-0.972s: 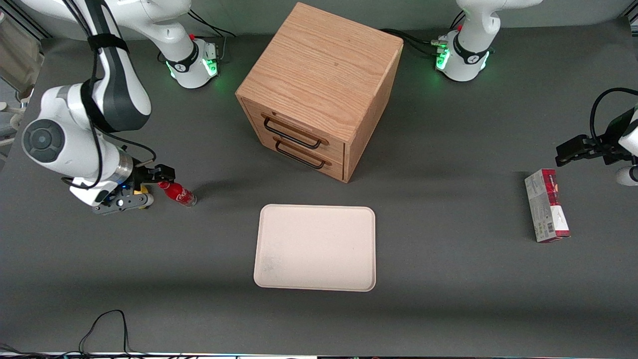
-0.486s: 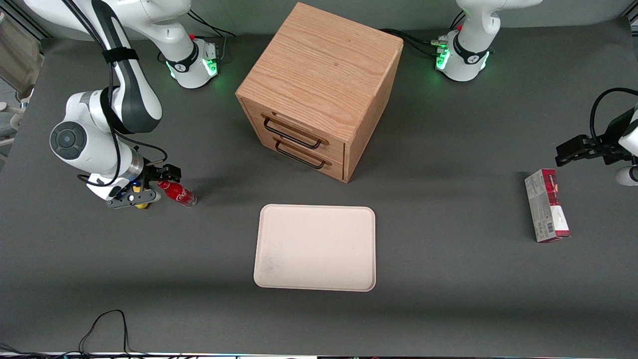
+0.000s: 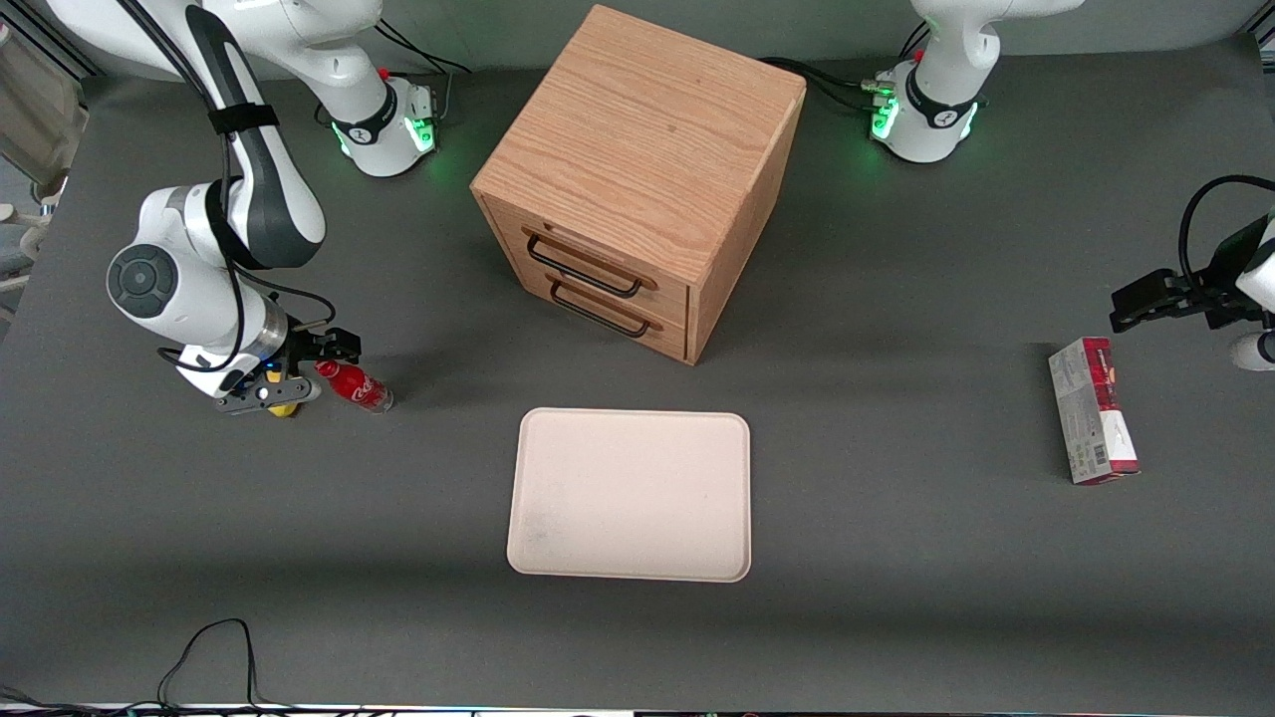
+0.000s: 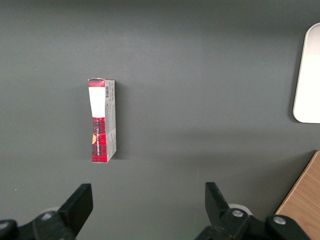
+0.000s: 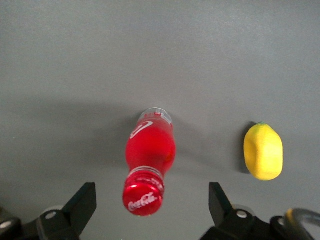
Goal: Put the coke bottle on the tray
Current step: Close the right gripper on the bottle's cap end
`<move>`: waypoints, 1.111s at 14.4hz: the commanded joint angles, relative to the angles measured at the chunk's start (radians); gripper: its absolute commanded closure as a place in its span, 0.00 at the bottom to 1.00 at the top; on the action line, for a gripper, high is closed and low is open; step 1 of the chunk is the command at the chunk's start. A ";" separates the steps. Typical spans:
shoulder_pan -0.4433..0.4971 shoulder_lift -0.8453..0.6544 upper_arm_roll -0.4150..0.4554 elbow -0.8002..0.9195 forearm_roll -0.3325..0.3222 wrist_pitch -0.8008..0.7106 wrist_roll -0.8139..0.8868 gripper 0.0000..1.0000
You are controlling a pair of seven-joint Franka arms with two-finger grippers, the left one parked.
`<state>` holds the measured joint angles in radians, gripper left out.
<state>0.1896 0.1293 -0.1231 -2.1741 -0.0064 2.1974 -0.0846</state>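
The coke bottle (image 3: 355,386) (image 5: 148,159), small and red with a red cap and white script, stands on the dark table toward the working arm's end. My right gripper (image 3: 313,374) (image 5: 150,206) hangs just above it, open. Its two black fingers (image 5: 83,199) straddle the cap with wide gaps on both sides and touch nothing. The cream-white tray (image 3: 630,495) lies flat near the table's middle, nearer the front camera than the bottle, with nothing on it. One rounded edge of the tray (image 4: 309,75) shows in the left wrist view.
A small yellow lemon (image 5: 263,151) (image 3: 285,408) lies close beside the bottle, partly under my gripper. The wooden two-drawer cabinet (image 3: 637,169) stands farther from the camera than the tray. A red-and-white carton (image 3: 1093,410) (image 4: 102,122) lies toward the parked arm's end.
My right arm has swung in toward the bottle, mostly in the first half second, bringing the gripper closer over the cap. The bottle, tray and carton have not moved.
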 commanded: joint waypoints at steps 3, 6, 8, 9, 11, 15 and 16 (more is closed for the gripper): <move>0.004 -0.037 -0.006 -0.026 -0.004 0.012 -0.018 0.45; 0.010 -0.043 -0.006 -0.026 -0.004 0.008 -0.018 1.00; 0.010 -0.045 -0.006 -0.021 -0.004 0.008 -0.017 1.00; 0.010 -0.045 -0.004 -0.018 -0.004 0.008 -0.014 1.00; 0.011 -0.051 -0.004 -0.010 -0.004 -0.001 -0.004 1.00; 0.010 -0.042 -0.003 0.291 0.040 -0.308 -0.001 1.00; 0.011 -0.019 -0.001 0.415 0.061 -0.414 0.006 1.00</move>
<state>0.1957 0.0978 -0.1242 -2.0005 0.0109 1.9950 -0.0847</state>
